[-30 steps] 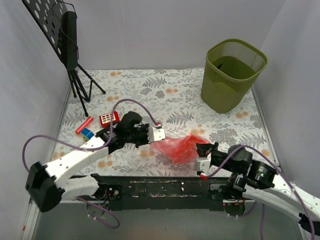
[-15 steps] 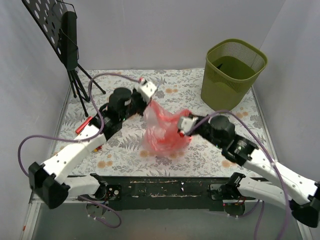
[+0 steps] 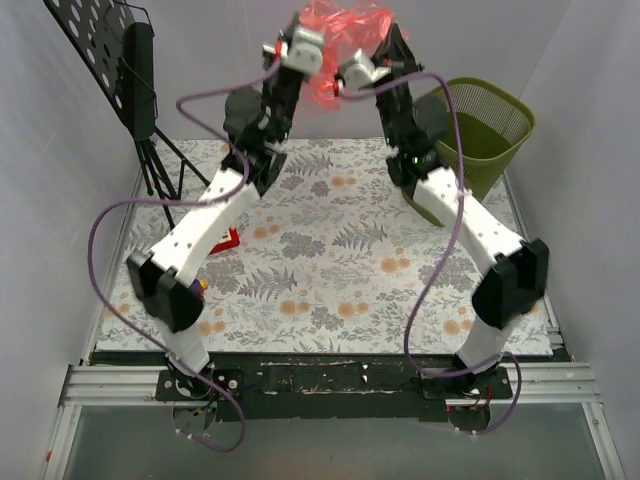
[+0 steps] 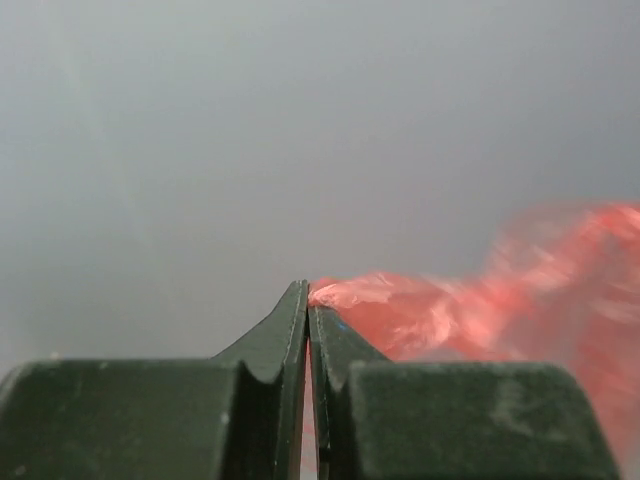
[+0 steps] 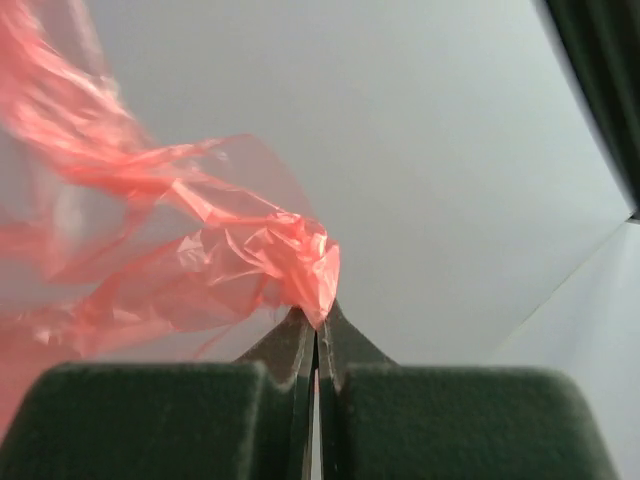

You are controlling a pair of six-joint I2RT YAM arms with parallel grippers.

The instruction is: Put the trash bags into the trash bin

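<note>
The red trash bag hangs high in the air at the top of the top view, stretched between both grippers. My left gripper is shut on its left edge; in the left wrist view the bag streams right from the closed tips. My right gripper is shut on its right edge; in the right wrist view the bunched film sits at the closed tips. The olive-green mesh trash bin stands at the back right, to the right of and below the bag.
A black music stand stands at the back left. A small red flat toy lies on the floral tabletop, mostly behind the left arm. Grey walls enclose the table on three sides.
Both arms have swung up and back, lifting the bag from the table's near middle to high above the far edge. The bag is now pulled between the grippers near the bin.
</note>
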